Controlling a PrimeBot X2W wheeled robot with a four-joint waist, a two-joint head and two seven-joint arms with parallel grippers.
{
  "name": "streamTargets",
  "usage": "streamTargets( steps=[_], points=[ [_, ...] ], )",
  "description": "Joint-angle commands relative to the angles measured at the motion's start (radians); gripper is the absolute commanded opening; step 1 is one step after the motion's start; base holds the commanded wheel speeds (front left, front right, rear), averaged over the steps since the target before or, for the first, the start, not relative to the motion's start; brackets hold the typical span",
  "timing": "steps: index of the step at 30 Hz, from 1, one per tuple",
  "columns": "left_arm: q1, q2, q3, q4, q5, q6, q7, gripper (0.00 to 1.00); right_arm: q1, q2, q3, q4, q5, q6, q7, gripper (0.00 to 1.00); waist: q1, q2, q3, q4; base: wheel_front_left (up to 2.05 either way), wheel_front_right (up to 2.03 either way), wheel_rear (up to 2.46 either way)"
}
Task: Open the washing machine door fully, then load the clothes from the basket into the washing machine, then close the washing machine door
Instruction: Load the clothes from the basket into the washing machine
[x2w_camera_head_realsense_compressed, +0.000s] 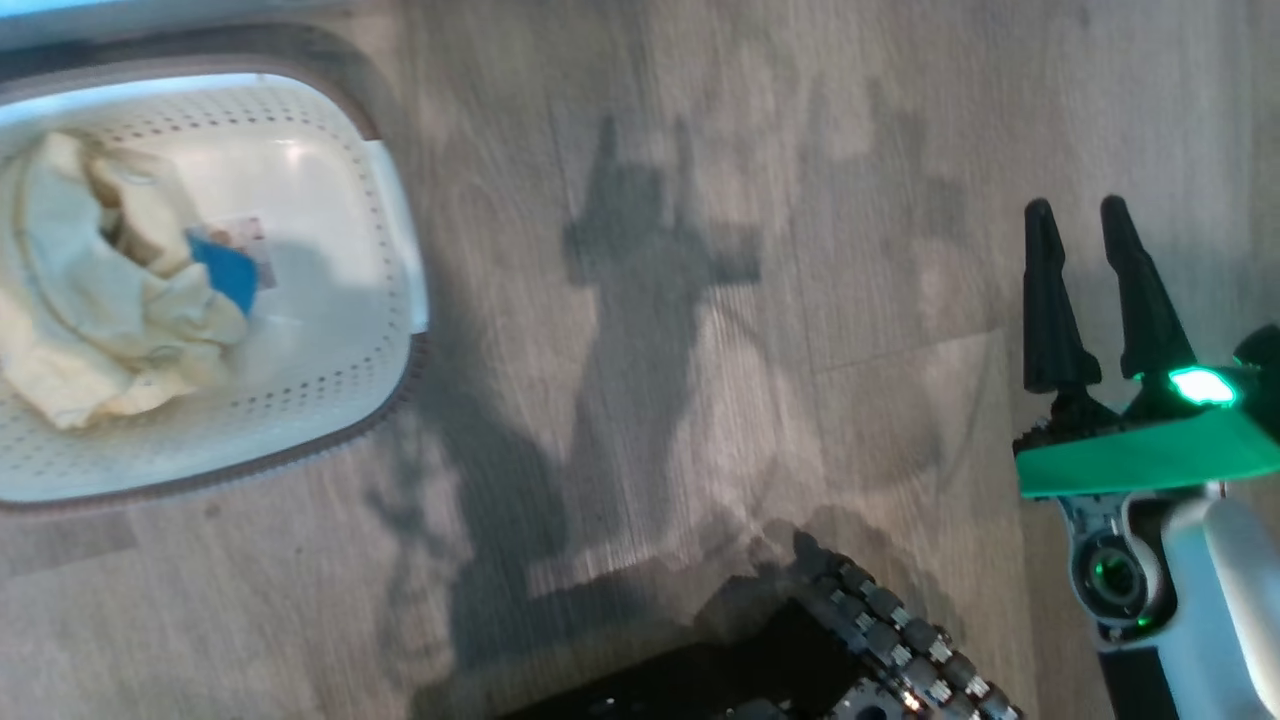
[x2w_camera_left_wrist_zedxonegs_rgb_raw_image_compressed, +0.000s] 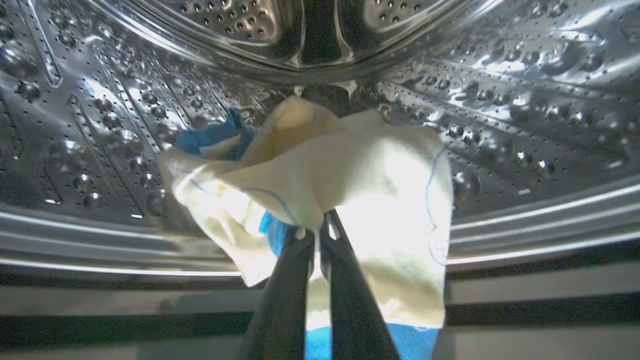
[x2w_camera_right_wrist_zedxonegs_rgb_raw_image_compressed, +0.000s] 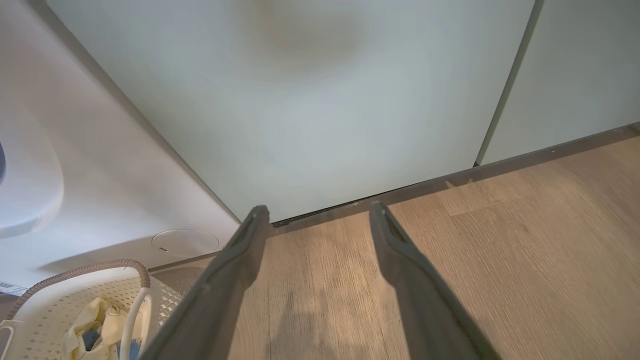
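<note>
The left pincer (x2w_camera_left_wrist_zedxonegs_rgb_raw_image_compressed: 320, 227) is pinched tight on a pale yellow garment (x2w_camera_left_wrist_zedxonegs_rgb_raw_image_compressed: 370, 170) with blue trim, its two dark fingers pressed together on a fold of the cloth. The garment bunches up past the fingertips inside the steel drum (x2w_camera_left_wrist_zedxonegs_rgb_raw_image_compressed: 525, 100), above its dimpled lower wall. Whether it rests on the metal cannot be told. The near part of the cloth hangs down across the drum's front lip (x2w_camera_left_wrist_zedxonegs_rgb_raw_image_compressed: 550, 220).

The right pincer (x2w_camera_head_realsense_compressed: 1077, 210) stands wide with nothing between its fingers. It is above the bare wood floor (x2w_camera_head_realsense_compressed: 700, 150) and points toward the foot of a pale cabinet (x2w_camera_right_wrist_zedxonegs_rgb_raw_image_compressed: 325, 100). Left of the cabinet is the white front of the washer (x2w_camera_right_wrist_zedxonegs_rgb_raw_image_compressed: 100, 190).

The basket (x2w_camera_head_realsense_compressed: 330, 400) sits on the floor well to the left of this pincer, near the washer's foot. More clothes (x2w_camera_head_realsense_compressed: 90, 300), yellow with a blue patch, are heaped in its left half, and a label shows on its floor beside them.
</note>
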Motion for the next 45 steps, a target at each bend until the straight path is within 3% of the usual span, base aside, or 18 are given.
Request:
streamTargets(
  steps=[1, 7, 17, 29, 31, 32, 45],
  points=[
    [-0.063, 0.06, 0.023, -0.021, 0.024, -0.008, -0.024, 0.0, 0.005, -0.003, 0.017, -0.022, 0.01, -0.003, -0.006, 1.0, -0.0001, 0.0, 0.024, -0.024, 0.0, 0.0, 0.0],
    [-0.174, 0.052, 0.008, 0.037, 0.067, -0.04, -0.14, 0.0, -0.008, -0.003, 0.033, -0.023, 0.021, -0.003, -0.006, 1.0, -0.0001, 0.0, 0.05, -0.05, 0.0, 0.0, 0.0],
    [-0.312, 0.025, -0.031, 0.129, 0.161, -0.083, -0.478, 0.0, -0.023, -0.003, 0.055, -0.009, 0.016, -0.003, -0.006, 1.0, -0.0001, 0.0, 0.087, -0.062, 0.0, 0.0, 0.0],
    [-0.299, -0.012, -0.035, 0.303, 0.091, -0.127, -0.441, 0.0, -0.04, -0.003, 0.061, 0.014, 0.015, -0.003, -0.006, 1.0, -0.0001, 0.0, 0.089, -0.043, 0.0, 0.0, 0.0],
    [-0.301, -0.019, -0.039, 0.317, 0.084, -0.133, -0.428, 0.53, -0.041, -0.003, 0.056, 0.015, 0.014, -0.003, -0.006, 1.0, -0.0001, 0.0, 0.086, -0.04, 0.0, 0.0, 0.0],
    [-0.302, -0.022, -0.039, 0.321, 0.079, -0.135, -0.428, 1.0, -0.041, -0.003, 0.054, 0.016, 0.013, -0.003, -0.006, 1.0, -0.0001, 0.0, 0.085, -0.037, 0.0, 0.0, 0.0],
    [-0.234, -0.082, -0.034, 0.352, 0.029, -0.111, -0.458, 1.0, -0.029, -0.003, -0.003, -0.001, -0.019, -0.003, -0.006, 1.0, -0.0001, 0.0, 0.037, 0.015, 0.0, 0.0, 0.0]
  ],
)
